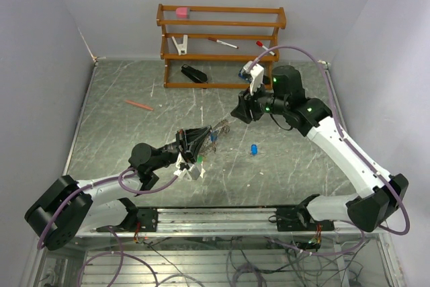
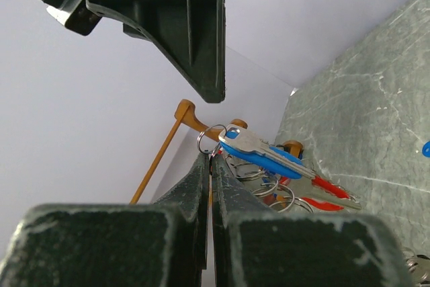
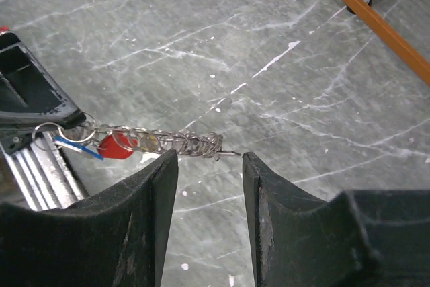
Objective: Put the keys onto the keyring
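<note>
The left hand (image 1: 195, 140) is clenching the keyring (image 1: 213, 131) and holding it up off the tabletop (image 1: 302, 166), near the middle of the top view. The right hand (image 1: 240, 110) is hovering at about two o'clock from the ring, its fingers (image 3: 151, 186) spread apart and gripping nothing. One loose key (image 1: 254, 148) with a blue head is lying flat on the tabletop at about four o'clock from the ring, apart from both hands.

By the look of it, the threading itself is not yet happening. The ring is being presented, but nothing is holding the loose key. The next move is probably calling for the right hand to go to the ring while the left hand is steadying it. The wire is thin, so lining the two up is likely to need care.

The right wrist view is showing the ring edge-on, as a row of wire loops running in from nine o'clock with its tip near the gap between the open fingers. The top view is not resolving this. The left wrist view is showing the left fingers pressed tight together on the wire, with a blue-headed key (image 2: 259, 151) and red tags (image 2: 326, 187) already hanging on the ring. The loose key is showing clearly only from above.
</note>
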{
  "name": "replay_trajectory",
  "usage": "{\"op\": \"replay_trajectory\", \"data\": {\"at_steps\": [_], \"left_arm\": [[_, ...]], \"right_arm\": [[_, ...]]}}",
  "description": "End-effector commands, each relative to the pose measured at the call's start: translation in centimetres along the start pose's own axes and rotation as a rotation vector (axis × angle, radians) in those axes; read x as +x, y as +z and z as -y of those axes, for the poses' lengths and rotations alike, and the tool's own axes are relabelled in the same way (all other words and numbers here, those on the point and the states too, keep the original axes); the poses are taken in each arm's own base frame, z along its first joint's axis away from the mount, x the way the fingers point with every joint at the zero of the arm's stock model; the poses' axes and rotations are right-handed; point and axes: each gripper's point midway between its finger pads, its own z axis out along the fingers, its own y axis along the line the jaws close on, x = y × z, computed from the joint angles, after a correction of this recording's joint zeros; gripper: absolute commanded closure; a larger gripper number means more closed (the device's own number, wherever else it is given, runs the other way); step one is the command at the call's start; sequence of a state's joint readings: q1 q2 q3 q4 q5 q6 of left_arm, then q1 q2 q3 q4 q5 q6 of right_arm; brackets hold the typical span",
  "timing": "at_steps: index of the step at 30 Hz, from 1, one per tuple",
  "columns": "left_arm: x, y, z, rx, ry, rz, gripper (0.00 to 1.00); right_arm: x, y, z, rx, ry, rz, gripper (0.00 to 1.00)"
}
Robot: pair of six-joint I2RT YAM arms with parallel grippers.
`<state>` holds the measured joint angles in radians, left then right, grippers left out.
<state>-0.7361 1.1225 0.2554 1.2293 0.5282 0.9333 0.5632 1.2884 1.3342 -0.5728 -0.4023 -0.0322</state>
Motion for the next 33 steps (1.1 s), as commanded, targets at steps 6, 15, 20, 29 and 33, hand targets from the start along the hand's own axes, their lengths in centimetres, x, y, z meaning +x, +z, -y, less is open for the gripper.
{"op": "replay_trajectory", "data": {"at_steps": [6,15,20,29,33], "left_arm": [[-3.6,0.7,-4.9,-0.148,0.088,0.129,0.93],[-3.2,0.8,-4.9,-0.152,0.074,0.114,0.93],[-3.4,0.9,-5.0,-0.155,0.065,0.12,0.93],[-3.3,1.1,-5.0,-0.15,0.063,0.117,0.93],[-3.1,1.1,-5.0,-0.149,0.062,0.112,0.93]], "right_arm": [[-3.0,1.5,-1.5,-0.023,-0.19,0.16,0.58],[-2.6,1.6,-4.5,-0.087,-0.223,0.167,0.59],[-1.2,1.7,-5.3,-0.088,-0.236,0.145,0.6],[-0.2,2.4,-5.9,-0.097,-0.26,0.107,0.6],[0.2,2.2,-6.3,-0.104,-0.247,0.104,0.6]]}}
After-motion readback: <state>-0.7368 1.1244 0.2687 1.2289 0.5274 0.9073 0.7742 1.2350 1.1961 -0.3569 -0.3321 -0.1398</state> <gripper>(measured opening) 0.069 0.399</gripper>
